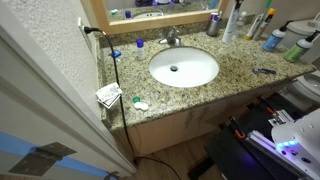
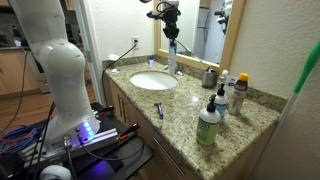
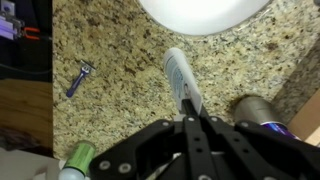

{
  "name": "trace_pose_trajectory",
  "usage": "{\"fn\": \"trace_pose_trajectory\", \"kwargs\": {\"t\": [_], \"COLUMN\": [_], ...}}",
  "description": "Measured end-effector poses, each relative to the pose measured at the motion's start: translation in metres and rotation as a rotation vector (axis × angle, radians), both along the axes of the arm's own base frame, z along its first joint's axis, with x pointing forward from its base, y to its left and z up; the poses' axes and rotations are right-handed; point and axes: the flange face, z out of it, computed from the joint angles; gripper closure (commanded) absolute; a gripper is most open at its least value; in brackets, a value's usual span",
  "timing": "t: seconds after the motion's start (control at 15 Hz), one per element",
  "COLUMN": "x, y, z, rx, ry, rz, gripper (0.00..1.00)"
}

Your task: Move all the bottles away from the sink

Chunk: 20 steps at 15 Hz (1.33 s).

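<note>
The blue and white bottle [image 3: 178,75] is slim and tube-like. It has a pale body with a bluish side, and it narrows toward the end that is gripped. In the wrist view it reaches out from the fingertips over speckled granite. Its free end stops just short of the rim of the white sink [image 3: 195,10]. A grey metallic cup [image 3: 255,108] stands to one side of it, and a purple razor [image 3: 80,78] lies well apart on the other side. In an exterior view the same bottle [image 2: 172,55] hangs upright near the back of the sink [image 2: 135,80]. Whether its lower end touches anything cannot be made out there.

The end effector [image 3: 190,118] has its two dark fingers drawn together on the bottle's near end and holds it pinched. In an exterior view the end effector [image 2: 170,33] sits high in front of the mirror and points straight down. The arm [image 2: 50,60] shows as a thick white segment at the near end of the worktop [image 2: 250,120].

At the far end of the worktop from the arm, away from the basin, stand a green bottle [image 2: 208,125] and a dark pump-top bottle [image 2: 221,100], close together.
</note>
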Motion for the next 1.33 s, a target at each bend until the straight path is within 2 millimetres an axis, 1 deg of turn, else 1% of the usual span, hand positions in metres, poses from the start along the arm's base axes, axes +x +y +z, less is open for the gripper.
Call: {"fn": "trace_pose_trajectory", "kwargs": {"t": [0.2, 0.27, 0.33, 0.47, 0.53, 0.73, 0.8, 0.93, 1.07, 1.27, 1.33], "x": [-0.007, -0.007, -0.007, -0.007, -0.007, -0.005, -0.007, -0.020, -0.043, -0.088, -0.106], "y": [-0.012, -0.015, -0.016, -0.013, -0.013, -0.012, -0.021, -0.064, -0.123, -0.209, -0.235], "z": [-0.044, -0.054, -0.060, -0.059, -0.058, -0.057, -0.054, -0.041, -0.023, 0.002, 0.008], "rx": [0.045, 0.069, 0.071, 0.070, 0.070, 0.076, 0.083, 0.120, 0.152, 0.161, 0.160], "ry": [-0.024, -0.039, -0.037, -0.036, -0.038, -0.047, -0.057, -0.100, -0.160, -0.239, -0.256], "rz": [-0.168, -0.220, -0.228, -0.223, -0.222, -0.230, -0.249, -0.330, -0.436, -0.603, -0.655], "gripper": [0.99, 0.97, 0.97, 0.97, 0.99, 0.99, 0.99, 0.99, 0.99, 0.99, 0.97]}}
